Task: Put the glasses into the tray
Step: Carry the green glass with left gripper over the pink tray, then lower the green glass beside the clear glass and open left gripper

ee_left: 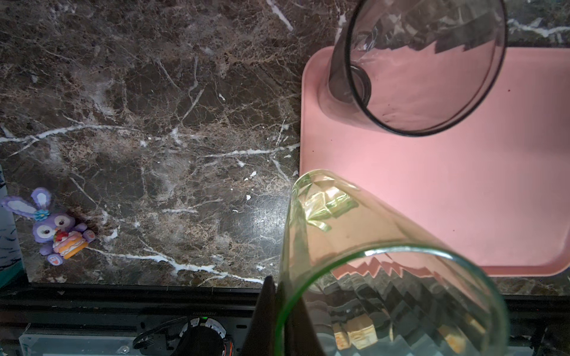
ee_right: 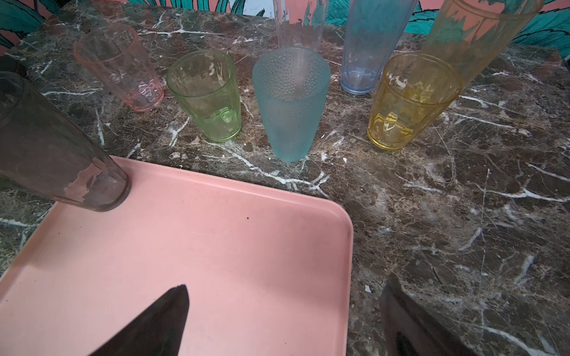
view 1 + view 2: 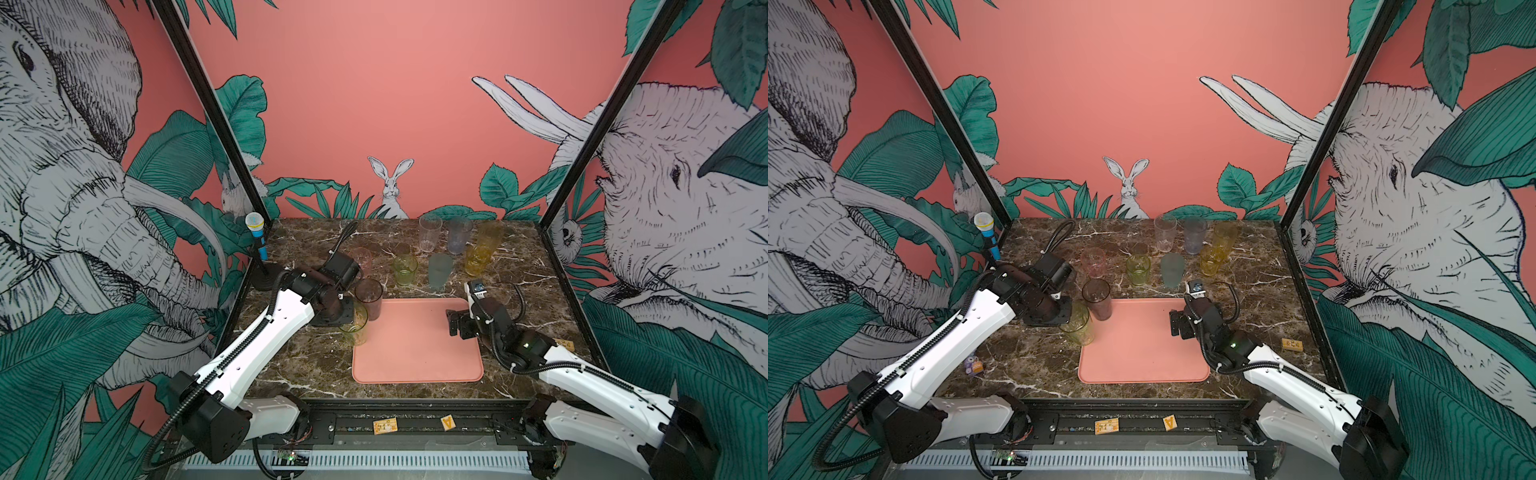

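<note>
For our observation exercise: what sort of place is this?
Likely a robot test booth, not a home: two robot arms at a marble-look table, jungle-print walls, tumblers by a tray.

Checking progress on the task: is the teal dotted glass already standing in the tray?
No, the teal dotted glass stands on the marble table, just beyond the pink tray and its rim.
</note>
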`<state>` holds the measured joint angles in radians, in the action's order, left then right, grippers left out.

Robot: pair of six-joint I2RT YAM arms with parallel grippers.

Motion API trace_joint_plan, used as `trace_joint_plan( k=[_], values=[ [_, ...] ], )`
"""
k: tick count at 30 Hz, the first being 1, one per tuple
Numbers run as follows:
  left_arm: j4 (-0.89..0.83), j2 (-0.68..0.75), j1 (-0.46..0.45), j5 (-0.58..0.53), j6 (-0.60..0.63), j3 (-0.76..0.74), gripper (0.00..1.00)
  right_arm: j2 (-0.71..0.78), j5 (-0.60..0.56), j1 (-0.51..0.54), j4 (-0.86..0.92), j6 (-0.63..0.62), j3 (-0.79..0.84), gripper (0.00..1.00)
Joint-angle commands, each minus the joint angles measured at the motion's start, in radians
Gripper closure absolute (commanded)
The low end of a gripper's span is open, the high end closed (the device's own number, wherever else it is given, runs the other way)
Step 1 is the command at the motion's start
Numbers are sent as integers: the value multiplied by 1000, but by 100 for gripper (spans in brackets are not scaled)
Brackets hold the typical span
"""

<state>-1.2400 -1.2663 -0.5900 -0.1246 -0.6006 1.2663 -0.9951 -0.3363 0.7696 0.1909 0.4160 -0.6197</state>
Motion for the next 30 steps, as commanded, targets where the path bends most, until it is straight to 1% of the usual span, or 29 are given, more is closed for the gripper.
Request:
trace_joint_plan(
  k=[1,17,30],
  values=[
    [29,-4,-13,-28,-41,-17,100,13,-6,-2,-33,9,11,1],
    [121,-89,-54,-20,-65,-51,100,13,-4,-3,-34,8,12,1],
    [150,-148,-79,-17,-76,-51,100,18,-5,-2,-36,8,15,1]
  ],
)
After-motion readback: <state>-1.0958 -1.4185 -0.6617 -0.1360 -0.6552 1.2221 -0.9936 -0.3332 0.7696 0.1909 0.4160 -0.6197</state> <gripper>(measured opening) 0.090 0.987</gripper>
